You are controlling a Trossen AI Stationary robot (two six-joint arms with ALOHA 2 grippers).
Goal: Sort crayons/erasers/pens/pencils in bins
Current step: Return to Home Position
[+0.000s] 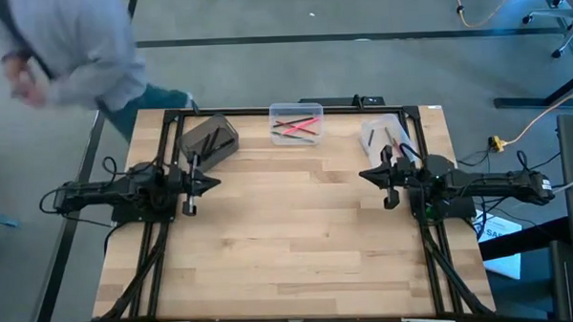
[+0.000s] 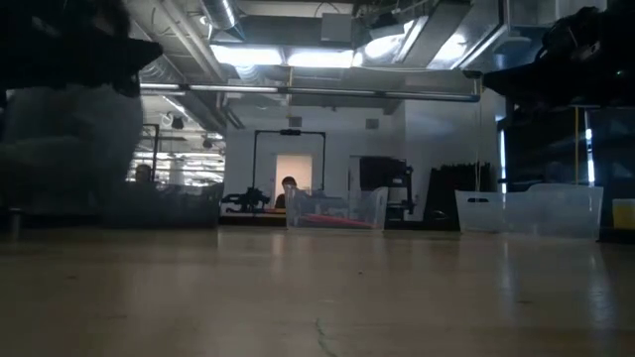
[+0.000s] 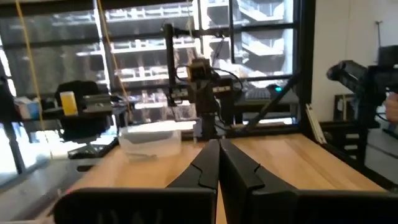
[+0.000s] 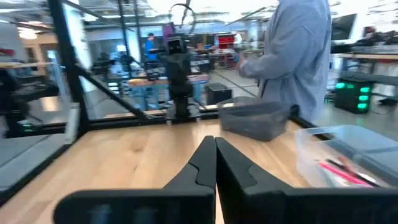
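The dark grey bin [image 1: 202, 135] holds dark sticks, and the whitish bin [image 1: 372, 135], just beyond the right jaws, shows only what may be dark sticks. Red and pink crayons [image 1: 298, 128] lie in the clear bin [image 1: 295, 107], farther off between both arms. The left gripper [image 1: 214, 183] and right gripper [image 1: 363, 175] have their jaws pressed together, empty. A person [image 1: 72, 44] stands beyond the left gripper.

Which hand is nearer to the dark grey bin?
Left. The left hand sits close beside the grey bin; the right hand is across the table, by the whitish bin.
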